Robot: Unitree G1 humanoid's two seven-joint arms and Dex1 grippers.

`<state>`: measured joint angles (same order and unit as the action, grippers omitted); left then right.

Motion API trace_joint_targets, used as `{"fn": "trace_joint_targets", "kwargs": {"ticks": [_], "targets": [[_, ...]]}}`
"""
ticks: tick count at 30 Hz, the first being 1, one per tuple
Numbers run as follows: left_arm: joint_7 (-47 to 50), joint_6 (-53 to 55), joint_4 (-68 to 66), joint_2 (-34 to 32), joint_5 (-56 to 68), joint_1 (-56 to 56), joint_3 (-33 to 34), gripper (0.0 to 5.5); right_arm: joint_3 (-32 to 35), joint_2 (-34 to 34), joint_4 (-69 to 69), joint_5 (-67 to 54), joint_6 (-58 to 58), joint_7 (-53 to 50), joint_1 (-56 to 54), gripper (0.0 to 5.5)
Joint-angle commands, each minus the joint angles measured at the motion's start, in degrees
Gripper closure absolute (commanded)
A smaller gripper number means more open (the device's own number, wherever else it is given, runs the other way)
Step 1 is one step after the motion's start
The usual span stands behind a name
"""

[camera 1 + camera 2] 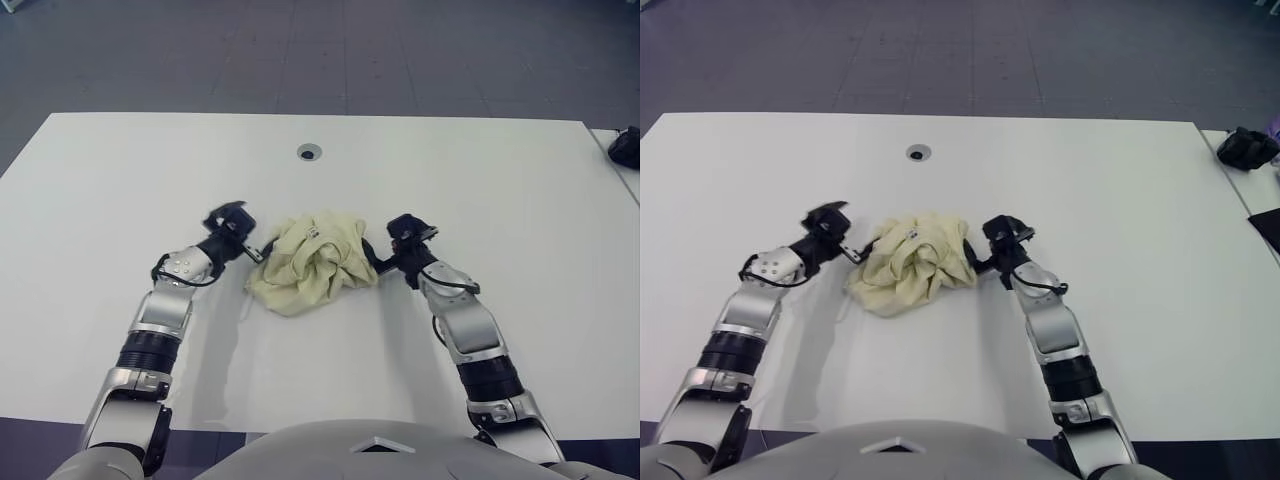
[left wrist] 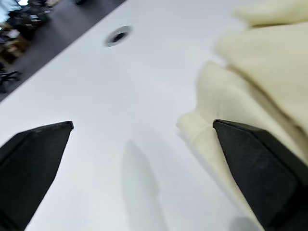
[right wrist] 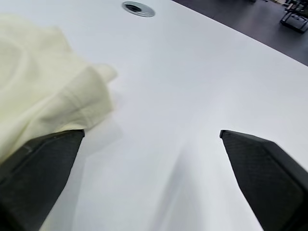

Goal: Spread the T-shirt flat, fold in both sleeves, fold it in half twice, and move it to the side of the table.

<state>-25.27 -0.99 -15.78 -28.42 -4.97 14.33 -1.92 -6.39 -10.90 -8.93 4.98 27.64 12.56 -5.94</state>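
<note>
Crumpled pale-yellow fabric T-shirt (image 1: 312,262) lies bunched in a single heap on the flat white table (image 1: 500,180). It sits near the table's middle, on the robot's side of the small round metal-rimmed cable port (image 1: 309,152) and well apart from it. The left gripper (image 2: 143,124) is positioned low over the tabletop at the heap's left edge with its two black fingers spread wide. One finger (image 2: 257,168) lies against the cloth border, and the other (image 2: 31,166) stands over bare table. The right gripper (image 3: 152,132) is positioned low at the heap's right edge, likewise spread wide. One finger (image 3: 41,168) meets the cloth border, and the other (image 3: 264,178) stands over bare table. Bare tabletop shows between each pair of fingertips. A dark bundled object (image 1: 1245,147) rests on a separate surface beyond the table's right edge.
</note>
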Motion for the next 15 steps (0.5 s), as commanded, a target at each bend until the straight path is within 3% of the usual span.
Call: {"fn": "trace_joint_targets", "kwargs": {"ticks": [1, 8, 15], "targets": [[1.3, -1.9, 9.5, 0.7, 5.3, 1.2, 5.2, 0.10, 5.5, -0.3, -10.3, -1.9, -0.1, -1.8, 4.9, 0.12], [9.5, 3.5, 34.8, 14.4, 16.3, -10.5, 4.4, 0.10, 6.8, 0.9, -17.9, -5.9, -8.7, -0.6, 13.6, 0.12], [16.1, 1.6, 38.6, 19.1, 6.7, -17.7, -1.5, 1.19, 6.4, 1.0, -16.6, -6.2, -12.0, -1.0, 14.8, 1.17]]}}
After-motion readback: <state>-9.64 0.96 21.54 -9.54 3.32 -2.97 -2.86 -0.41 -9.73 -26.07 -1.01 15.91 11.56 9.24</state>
